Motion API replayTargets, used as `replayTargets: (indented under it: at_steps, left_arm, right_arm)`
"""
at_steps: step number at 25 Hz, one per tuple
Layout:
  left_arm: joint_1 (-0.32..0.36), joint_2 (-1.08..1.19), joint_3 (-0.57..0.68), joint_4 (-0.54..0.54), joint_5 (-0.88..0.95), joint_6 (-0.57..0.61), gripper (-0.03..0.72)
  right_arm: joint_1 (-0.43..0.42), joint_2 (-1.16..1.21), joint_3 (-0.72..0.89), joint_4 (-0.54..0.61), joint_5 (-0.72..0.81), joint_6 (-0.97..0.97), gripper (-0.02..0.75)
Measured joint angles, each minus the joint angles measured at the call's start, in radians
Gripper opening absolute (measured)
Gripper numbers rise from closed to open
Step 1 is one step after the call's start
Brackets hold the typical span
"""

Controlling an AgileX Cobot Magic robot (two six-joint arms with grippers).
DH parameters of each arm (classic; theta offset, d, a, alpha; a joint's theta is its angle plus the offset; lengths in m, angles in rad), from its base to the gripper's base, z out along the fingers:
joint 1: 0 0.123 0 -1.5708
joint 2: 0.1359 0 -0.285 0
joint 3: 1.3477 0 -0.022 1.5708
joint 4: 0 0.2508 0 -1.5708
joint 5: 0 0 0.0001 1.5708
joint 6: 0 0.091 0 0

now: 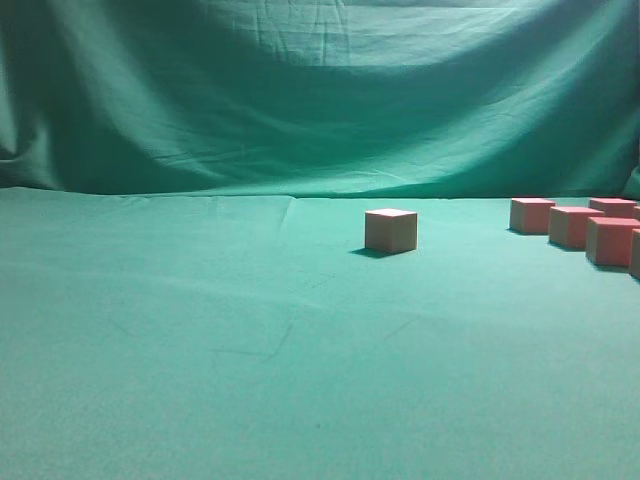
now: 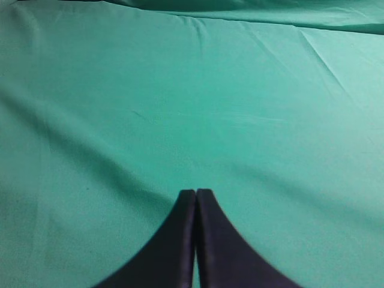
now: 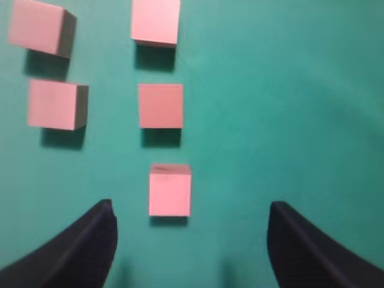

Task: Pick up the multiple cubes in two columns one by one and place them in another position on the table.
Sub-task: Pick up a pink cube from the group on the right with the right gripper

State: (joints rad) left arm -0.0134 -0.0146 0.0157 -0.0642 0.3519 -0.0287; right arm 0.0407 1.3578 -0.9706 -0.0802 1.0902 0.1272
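One pinkish-red cube [image 1: 390, 230] stands alone near the middle of the teal table [image 1: 200, 340]. Several more cubes [image 1: 575, 226] stand in rows at the right edge of the exterior view. In the right wrist view several cubes lie in two columns; the nearest cube [image 3: 170, 190] sits just ahead of my open, empty right gripper [image 3: 191, 210], slightly left of its centre. Another cube [image 3: 161, 105] lies beyond it. My left gripper [image 2: 196, 192] is shut and empty over bare cloth. Neither gripper shows in the exterior view.
A draped green cloth backdrop [image 1: 320, 90] rises behind the table. The left wrist view shows only wrinkled cloth [image 2: 180, 108].
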Motion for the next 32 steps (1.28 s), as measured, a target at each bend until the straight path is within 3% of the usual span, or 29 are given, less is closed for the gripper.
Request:
replayTargets:
  at_steps: [10, 11, 24, 28, 32]
  left_arm:
    - [0.000, 0.000, 0.000, 0.000, 0.000, 0.000, 0.000]
    - [0.000, 0.000, 0.000, 0.000, 0.000, 0.000, 0.000]
    - [0.000, 0.000, 0.000, 0.000, 0.000, 0.000, 0.000]
    - [0.000, 0.000, 0.000, 0.000, 0.000, 0.000, 0.000]
    - [0.000, 0.000, 0.000, 0.000, 0.000, 0.000, 0.000]
  right_arm:
    - [-0.027, -0.003, 0.282, 0.073, -0.364, 0.010, 0.521]
    - [-0.027, -0.003, 0.296, 0.070, -0.384, 0.010, 0.477]
    - [-0.027, 0.175, 0.306, 0.058, -0.438, 0.010, 0.464]
    - [-0.027, 0.181, 0.306, 0.058, -0.445, 0.010, 0.266]
    - [-0.027, 0.181, 0.300, 0.064, -0.427, -0.005, 0.259]
